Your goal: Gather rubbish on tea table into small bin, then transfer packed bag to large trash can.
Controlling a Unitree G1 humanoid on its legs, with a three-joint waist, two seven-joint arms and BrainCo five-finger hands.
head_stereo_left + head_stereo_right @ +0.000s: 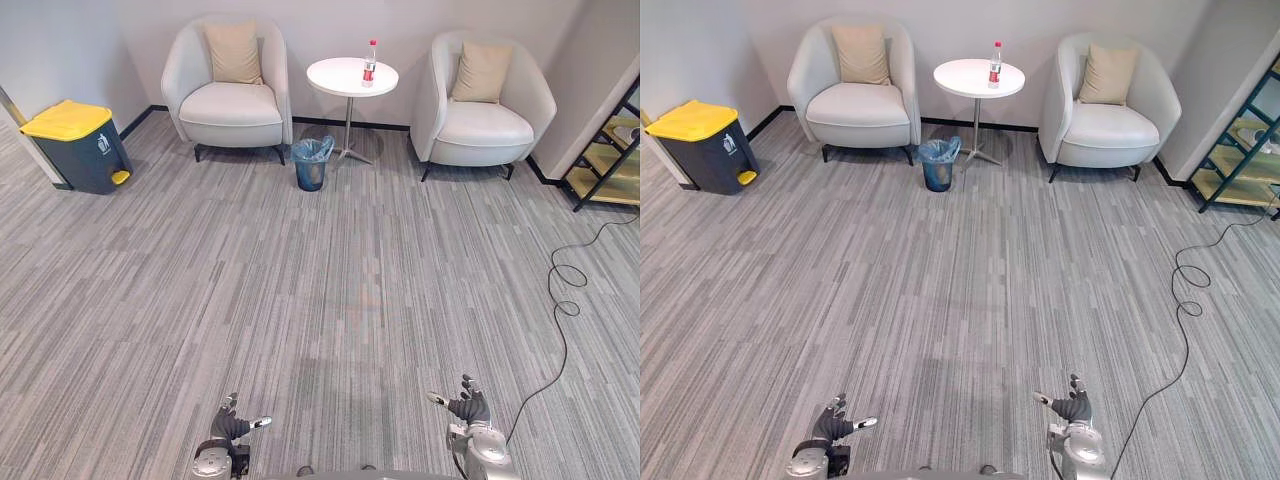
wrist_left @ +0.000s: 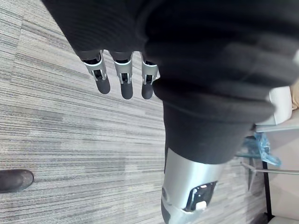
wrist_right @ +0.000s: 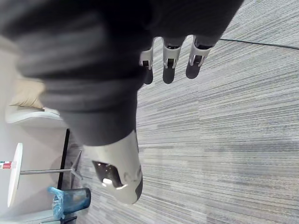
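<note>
Floor (image 1: 330,300): grey striped carpet is being faced, with two pale armchairs (image 1: 228,100) at the far wall.
Bottle (image 1: 370,63): it is being left upright on the round white worktop (image 1: 335,78) between the chairs, well apart from both hands.
Small bin (image 1: 311,163): blue-bagged, it is being kept just beside the worktop's foot, likely for a short drop.
Large trash can (image 1: 78,145): yellow-lidded, it is being kept by the left wall.
Left hand (image 1: 228,428): it is being held low, fingers (image 2: 122,84) straight, nothing grasped.
Right hand (image 1: 468,405): it is being held likewise released and empty, probably awaiting the approach.
Views: the fingers are being shown closely by the wrist views, the large trash can by the eye views.
</note>
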